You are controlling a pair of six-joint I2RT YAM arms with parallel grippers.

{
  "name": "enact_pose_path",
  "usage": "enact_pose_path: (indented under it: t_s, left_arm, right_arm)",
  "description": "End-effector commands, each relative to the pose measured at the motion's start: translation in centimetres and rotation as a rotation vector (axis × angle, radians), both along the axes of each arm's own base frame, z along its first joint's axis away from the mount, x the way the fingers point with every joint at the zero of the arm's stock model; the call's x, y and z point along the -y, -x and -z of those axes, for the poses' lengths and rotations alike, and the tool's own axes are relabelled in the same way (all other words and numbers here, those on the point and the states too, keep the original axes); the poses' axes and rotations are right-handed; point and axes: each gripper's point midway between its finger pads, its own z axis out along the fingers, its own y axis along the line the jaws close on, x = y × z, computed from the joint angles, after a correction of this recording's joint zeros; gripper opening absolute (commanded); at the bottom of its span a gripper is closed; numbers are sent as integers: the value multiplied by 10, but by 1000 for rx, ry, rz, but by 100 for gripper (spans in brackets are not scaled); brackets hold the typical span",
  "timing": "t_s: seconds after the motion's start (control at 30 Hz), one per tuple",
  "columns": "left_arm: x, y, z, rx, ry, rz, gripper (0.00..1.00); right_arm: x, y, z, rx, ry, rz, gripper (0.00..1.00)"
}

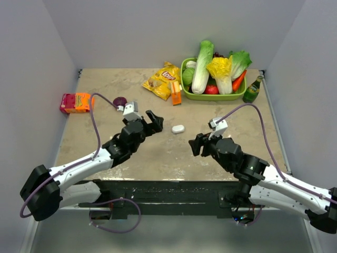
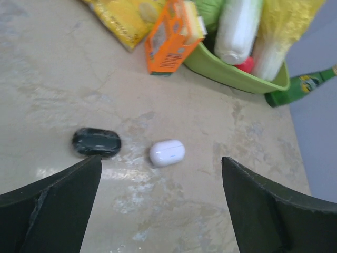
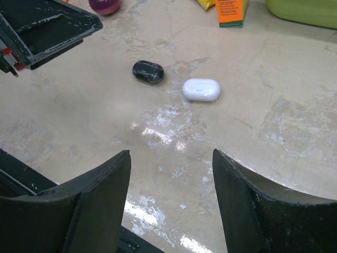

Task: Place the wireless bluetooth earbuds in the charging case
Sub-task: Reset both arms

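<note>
No earbuds show in any view. A white pill-shaped case lies shut on the table between the two grippers; it also shows in the left wrist view and the right wrist view. A black pill-shaped case lies shut just to its left, also in the right wrist view; in the top view the left gripper hides it. My left gripper is open and empty, just short of both cases. My right gripper is open and empty, a little short of the white case.
A green basket of vegetables stands at the back right with a green bottle beside it. A yellow chips bag and an orange box lie just left of the basket. A purple onion and a red-orange packet sit at the left.
</note>
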Motion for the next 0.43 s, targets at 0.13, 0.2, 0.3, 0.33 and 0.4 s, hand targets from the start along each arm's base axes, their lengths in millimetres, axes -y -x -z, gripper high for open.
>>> enact_pose_path:
  t_s: [0.13, 0.2, 0.3, 0.33, 0.4]
  left_arm:
    - [-55, 21, 36, -140, -71, -194, 100]
    - [-54, 25, 30, -108, -62, -153, 100]
    - [-45, 27, 15, -55, -8, -85, 100]
    - [-47, 27, 16, -67, -14, -98, 100]
    - [-55, 28, 26, -148, -78, -138, 100]
  right_arm:
    - [-13, -13, -15, 9, -139, 72, 86]
    - [-14, -14, -14, 2, -141, 79, 98]
    - [-13, -16, -14, -5, -144, 97, 98]
    - [-11, -17, -18, 0, -147, 111, 98]
    - [-8, -18, -17, -7, -139, 131, 98]
